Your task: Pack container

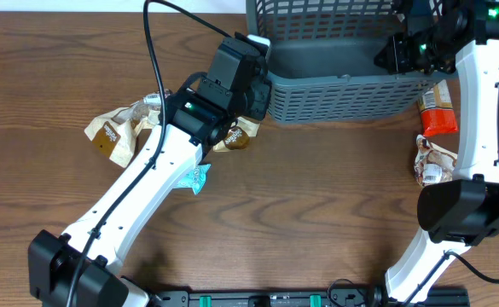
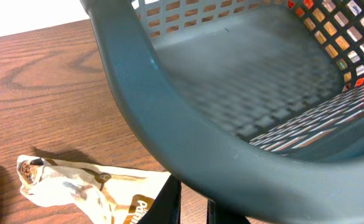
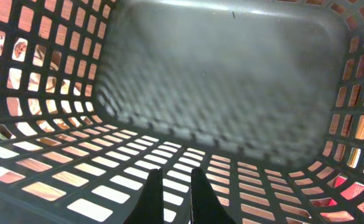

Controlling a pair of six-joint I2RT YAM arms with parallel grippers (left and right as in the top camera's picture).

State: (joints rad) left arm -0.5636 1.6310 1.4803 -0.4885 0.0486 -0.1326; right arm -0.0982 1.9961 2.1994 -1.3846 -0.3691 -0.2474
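Note:
The container (image 1: 343,81), a large dark grey-blue slotted basket, stands at the back of the table and holds nothing. My left gripper (image 1: 262,85) is at its near left corner. In the left wrist view the fingers (image 2: 194,208) sit close together and run under the thick rim (image 2: 169,112), which hides their tips. My right gripper (image 1: 394,55) is at the basket's right side. In the right wrist view its fingers (image 3: 177,199) are closed in front of the lattice wall, and the bare floor (image 3: 231,68) lies beyond.
Snack packets lie on the wood table: a cream-brown one (image 1: 121,128) at the left, a brown one (image 1: 236,136) and a teal one (image 1: 198,177) under my left arm, and a red one (image 1: 438,115) and a white-brown one (image 1: 432,162) at the right. The cream packet also shows beside the left fingers (image 2: 88,186).

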